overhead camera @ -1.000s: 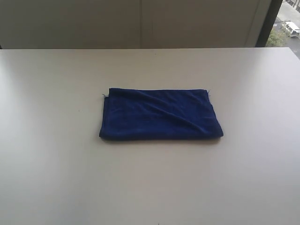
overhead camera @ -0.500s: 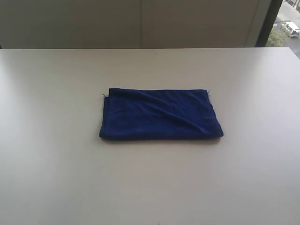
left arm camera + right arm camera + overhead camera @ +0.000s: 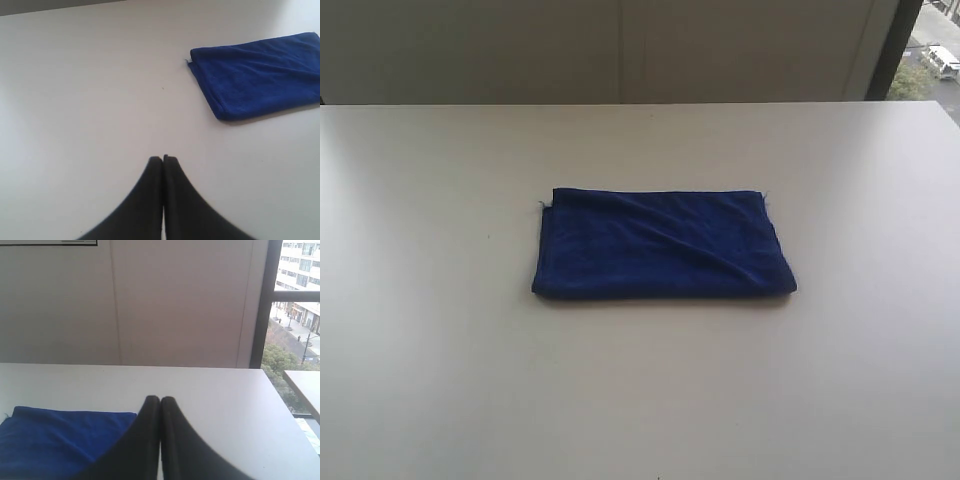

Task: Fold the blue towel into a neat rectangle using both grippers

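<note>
One blue towel (image 3: 663,243), folded; left gripper (image 3: 163,159) and right gripper (image 3: 160,399) closed

Off-white smooth flat tabletop (image 3: 440,380), matte, w/ soft glare. One item on it: navy-blue fuzzy cloth towel (image 3: 660,245), folded to a rectangle, lying flat approx. mid-tabletop btwn left & right edges, well clear of every edge & corner. Long sides run parallel w/ the tabletop's far edge in exterior view. Top layer has a diagonal crease toward towel's near-right corner; near-right corner slightly splayed. Short loose threads at both far corners. Tiny dark speck (image 3: 488,237) on tabletop, left of towel, apart from it.
</note>
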`<action>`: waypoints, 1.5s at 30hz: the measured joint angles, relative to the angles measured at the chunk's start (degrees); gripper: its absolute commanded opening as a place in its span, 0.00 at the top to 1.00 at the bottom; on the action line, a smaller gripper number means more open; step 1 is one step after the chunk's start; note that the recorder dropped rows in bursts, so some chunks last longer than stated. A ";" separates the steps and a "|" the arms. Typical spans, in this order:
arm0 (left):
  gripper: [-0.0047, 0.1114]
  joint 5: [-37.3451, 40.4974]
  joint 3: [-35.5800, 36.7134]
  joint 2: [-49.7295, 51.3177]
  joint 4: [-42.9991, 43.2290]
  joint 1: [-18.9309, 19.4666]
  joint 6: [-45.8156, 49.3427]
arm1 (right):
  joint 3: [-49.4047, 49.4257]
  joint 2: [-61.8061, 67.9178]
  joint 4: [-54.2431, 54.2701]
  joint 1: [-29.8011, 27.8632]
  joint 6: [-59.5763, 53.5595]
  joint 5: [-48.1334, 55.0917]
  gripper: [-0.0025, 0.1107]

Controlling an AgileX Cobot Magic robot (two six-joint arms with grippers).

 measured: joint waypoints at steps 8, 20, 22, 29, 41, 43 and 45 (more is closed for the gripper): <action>0.96 0.05 0.00 0.00 0.00 0.00 0.00 | 4.05 -0.90 0.00 0.00 0.00 0.12 0.98; 0.96 0.05 0.00 0.00 0.00 0.00 0.00 | 14.70 -0.90 0.00 0.00 0.00 -2.25 0.98; 0.96 0.05 0.00 0.00 0.00 0.00 0.00 | 15.98 -0.90 0.00 0.00 0.00 -4.11 0.98; 0.96 0.05 0.00 0.00 0.00 0.00 0.00 | 20.90 -0.90 0.00 0.00 0.00 -5.44 0.98; 0.96 0.05 0.00 0.00 0.00 0.00 0.00 | 23.79 -0.90 0.00 0.00 0.11 -8.53 0.98; 0.96 0.05 0.00 0.00 0.00 0.00 0.00 | 23.79 -0.90 0.00 0.00 0.11 -8.61 0.98; 0.96 0.05 0.00 0.00 0.00 0.00 0.00 | 23.79 -0.90 0.00 0.00 0.11 -8.65 0.98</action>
